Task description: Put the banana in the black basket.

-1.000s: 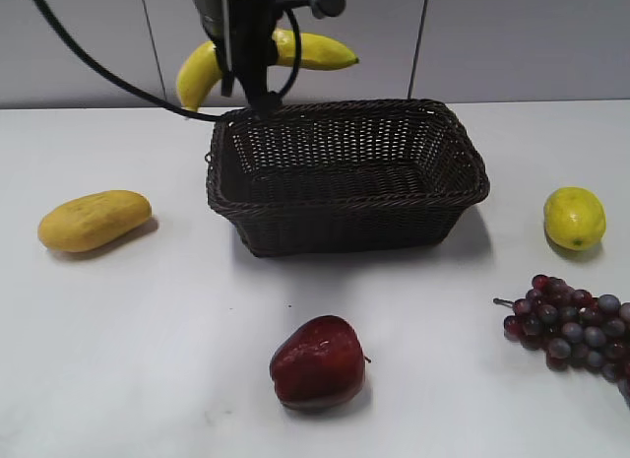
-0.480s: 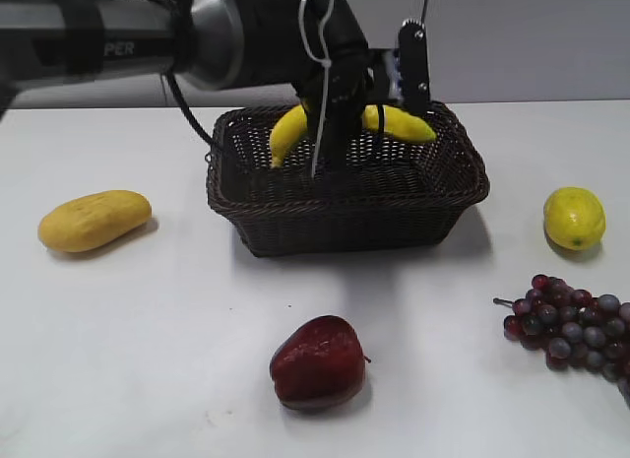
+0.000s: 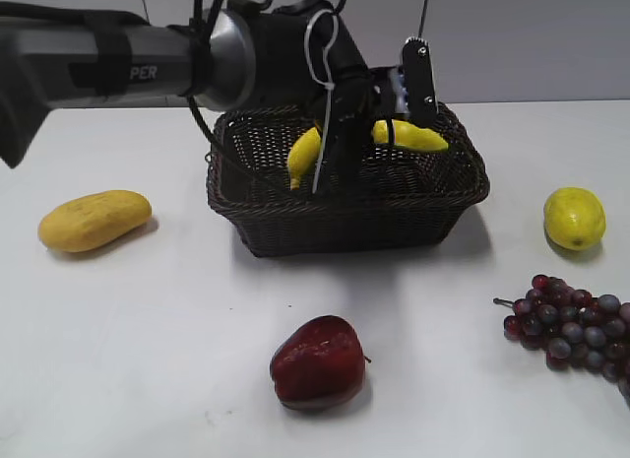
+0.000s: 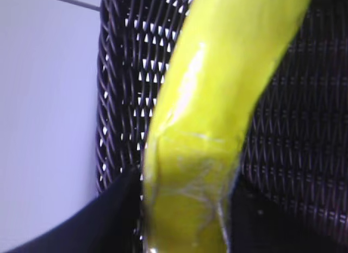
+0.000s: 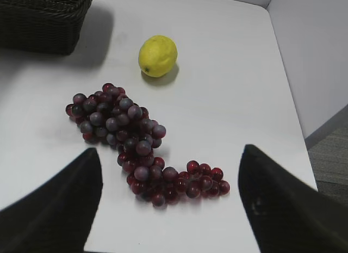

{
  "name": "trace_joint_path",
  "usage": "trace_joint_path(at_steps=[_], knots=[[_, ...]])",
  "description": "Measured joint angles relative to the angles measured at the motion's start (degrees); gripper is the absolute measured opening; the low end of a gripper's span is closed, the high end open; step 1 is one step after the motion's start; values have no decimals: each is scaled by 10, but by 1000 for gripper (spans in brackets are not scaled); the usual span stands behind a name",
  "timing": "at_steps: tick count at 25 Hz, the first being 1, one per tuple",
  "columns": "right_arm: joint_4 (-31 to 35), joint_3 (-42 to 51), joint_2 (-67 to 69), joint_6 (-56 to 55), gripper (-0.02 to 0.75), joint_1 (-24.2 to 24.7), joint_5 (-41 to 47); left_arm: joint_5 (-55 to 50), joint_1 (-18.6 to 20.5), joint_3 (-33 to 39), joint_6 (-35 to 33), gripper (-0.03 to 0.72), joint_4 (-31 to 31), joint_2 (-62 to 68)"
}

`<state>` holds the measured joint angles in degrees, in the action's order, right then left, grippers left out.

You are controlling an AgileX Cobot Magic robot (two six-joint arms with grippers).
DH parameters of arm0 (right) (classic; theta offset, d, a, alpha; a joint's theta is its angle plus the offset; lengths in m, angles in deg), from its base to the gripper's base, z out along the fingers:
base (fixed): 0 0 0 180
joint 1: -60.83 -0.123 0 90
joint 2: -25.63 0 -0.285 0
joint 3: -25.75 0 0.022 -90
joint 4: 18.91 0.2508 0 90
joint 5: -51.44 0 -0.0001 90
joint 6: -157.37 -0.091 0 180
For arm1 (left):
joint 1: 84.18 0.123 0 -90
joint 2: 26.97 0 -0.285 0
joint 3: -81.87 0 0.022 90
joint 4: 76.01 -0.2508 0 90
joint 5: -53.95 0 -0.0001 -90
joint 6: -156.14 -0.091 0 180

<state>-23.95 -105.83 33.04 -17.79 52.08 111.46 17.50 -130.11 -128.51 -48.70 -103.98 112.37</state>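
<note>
The banana (image 3: 413, 135) is long, curved and bright yellow. My left gripper (image 3: 340, 153) is opening around its middle and letting it go inside the black basket (image 3: 345, 217), low over the floor. In the left wrist view the banana (image 4: 212, 117) fills the frame between the two dark fingers, with the basket's woven wall (image 4: 125, 73) behind it. My right gripper (image 5: 168, 209) is open and empty, hovering above the table at the right. It does not show in the exterior view.
A stubby yellow-orange fruit (image 3: 94, 220) lies left of the basket. A red apple (image 3: 318, 363) lies in front. A lemon (image 3: 574, 218) and a purple grape bunch (image 3: 576, 325) lie at the right, both also in the right wrist view (image 5: 157, 56) (image 5: 130, 133).
My left arm has come right and down from above the basket's back left, carrying the banana over the rim and lower into the basket. The other fruits have not moved.
</note>
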Motion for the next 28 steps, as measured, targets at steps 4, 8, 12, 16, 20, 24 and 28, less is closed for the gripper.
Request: trace_joint_path(at_steps=[4,8,12,16,20,24,28], knots=[[0,0,0,0,593,0,0,-40,0,0,0,623,-1,-5],[0,0,0,0,593,0,0,-92,0,-2,44,614,1,-36],[0,0,0,0,593,0,0,-192,19,-48,91,575,35,-67],[0,0,0,0,593,0,0,-288,71,-78,99,568,122,-97],[0,0,0,0,593,0,0,-328,126,-80,112,566,180,-129],[0,0,0,0,593,0,0,-332,187,-66,130,566,239,-163],[0,0,0,0,593,0,0,-334,250,-22,138,566,280,-209]])
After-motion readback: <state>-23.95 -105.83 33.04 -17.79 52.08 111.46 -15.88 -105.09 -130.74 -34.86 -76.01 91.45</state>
